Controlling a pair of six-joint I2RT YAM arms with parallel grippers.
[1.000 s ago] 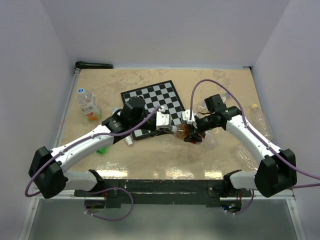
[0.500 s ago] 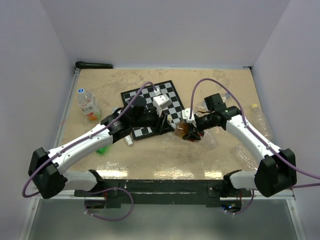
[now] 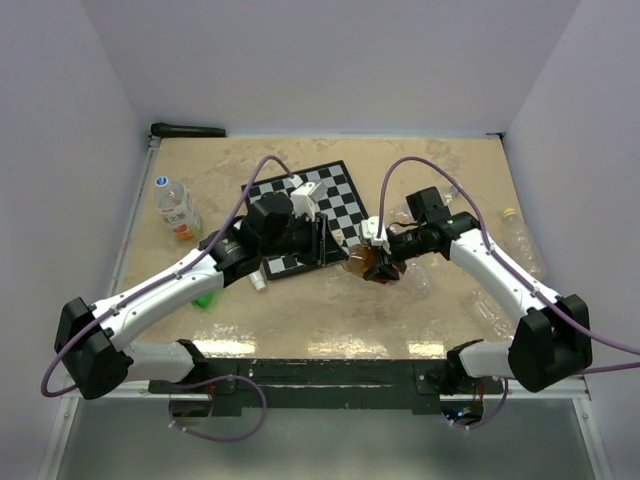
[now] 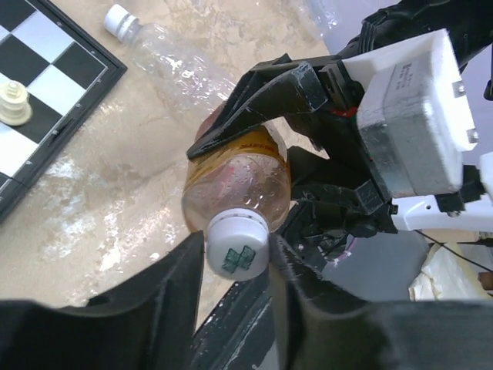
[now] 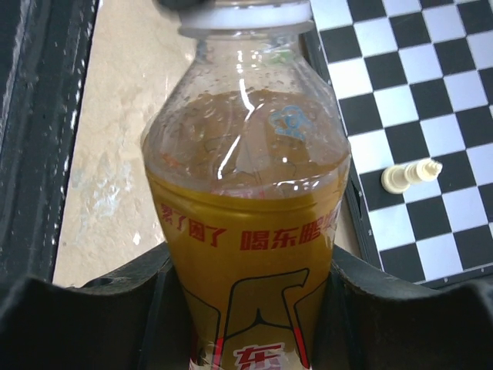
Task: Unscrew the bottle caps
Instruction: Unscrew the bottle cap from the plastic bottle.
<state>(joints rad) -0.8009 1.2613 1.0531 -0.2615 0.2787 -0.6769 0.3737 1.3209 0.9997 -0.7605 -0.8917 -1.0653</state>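
**Item 1: amber bottle** (image 5: 246, 193), part-full of orange drink.
- Is lying roughly horiz., just off the near-right corner of the chessboard (image 3: 330, 190).
- Right gripper (image 5: 250, 327) is clamping it round the body, one finger each side.

**Item 2: white cap** (image 4: 237, 245).
- Is sitting on the neck of item 1, not yet off.
- Left gripper (image 4: 235, 262) is letting go of it, fingers opening on both sides of the rim.

**Status:**
- Unscrewing is looking underway on this one. No gap is showing btwn cap and neck, so prob. more turns are needed.

**Waiting, caps on:**
- Standing bottle (image 3: 176, 210), far left, w/ blue cap.
- Clear bottle (image 4: 173, 62), lying by the board, w/ white cap.
- Another clear bottle at the right edge w/ yellow cap (image 3: 508, 213).

**Also on the table:**
- Green item is lying on the table (image 3: 330, 320), partly hidden by the left arm.

**Change vs. a sec ago:**
- Left wrist is rolling. Its white camera block is moving from beside the bottle up over the board.
- Right arm and bottle are holding approx. the same place.
- Together this is reading as a twist on the cap.
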